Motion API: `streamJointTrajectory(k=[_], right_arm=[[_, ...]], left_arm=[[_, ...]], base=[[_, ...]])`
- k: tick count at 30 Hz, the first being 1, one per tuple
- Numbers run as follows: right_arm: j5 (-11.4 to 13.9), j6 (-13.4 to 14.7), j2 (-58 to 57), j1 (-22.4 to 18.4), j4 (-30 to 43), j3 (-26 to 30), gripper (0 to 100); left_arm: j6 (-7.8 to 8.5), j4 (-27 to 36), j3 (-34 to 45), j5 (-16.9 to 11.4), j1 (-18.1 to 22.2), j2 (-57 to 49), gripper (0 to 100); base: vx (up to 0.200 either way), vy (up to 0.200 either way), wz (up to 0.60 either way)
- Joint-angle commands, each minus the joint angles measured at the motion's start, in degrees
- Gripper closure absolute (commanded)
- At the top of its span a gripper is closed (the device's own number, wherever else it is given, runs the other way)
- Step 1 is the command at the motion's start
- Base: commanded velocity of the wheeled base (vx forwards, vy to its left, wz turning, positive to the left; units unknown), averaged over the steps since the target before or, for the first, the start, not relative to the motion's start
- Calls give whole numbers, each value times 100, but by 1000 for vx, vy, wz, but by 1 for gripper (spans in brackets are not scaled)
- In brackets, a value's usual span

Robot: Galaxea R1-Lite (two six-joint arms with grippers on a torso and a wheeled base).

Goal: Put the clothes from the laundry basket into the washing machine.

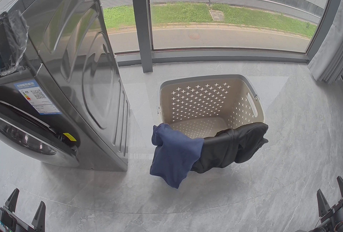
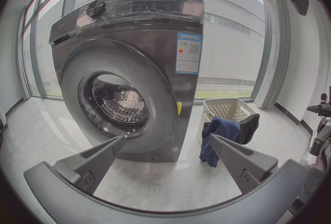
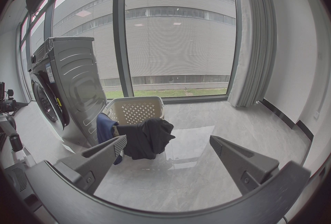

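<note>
A beige laundry basket stands on the floor to the right of the dark grey washing machine. Over its near rim hang a blue garment and a black garment. The machine's round drum opening faces me in the left wrist view, with the glass door across it. My left gripper is low at the near left, open and holding nothing. My right gripper sits low at the near right, open as well. Both are well short of the basket and clothes.
A tall window with a dark post runs behind the basket. A grey curtain hangs at the far right. Bare grey floor lies between the grippers and the basket.
</note>
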Motion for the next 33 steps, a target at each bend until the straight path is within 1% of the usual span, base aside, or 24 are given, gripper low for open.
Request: streamJointTrajectory(k=[1, 20, 23, 32, 33], right_arm=[[6, -10, -93, 1, 9, 101, 0], [15, -19, -93, 1, 0, 101, 0], [15, -19, -93, 9, 0, 101, 0], [15, -19, -93, 9, 0, 101, 0], [15, -19, -93, 9, 0, 101, 0]], left_arm=[[-11, 7, 84, 1, 0, -57, 0], [-2, 7, 84, 1, 0, -57, 0], [-2, 7, 84, 1, 0, -57, 0], [-2, 7, 84, 1, 0, -57, 0], [-2, 7, 84, 1, 0, -66, 0]], base=[[0, 200, 0], [0, 200, 0], [0, 0, 0], [-200, 0, 0], [0, 0, 0]])
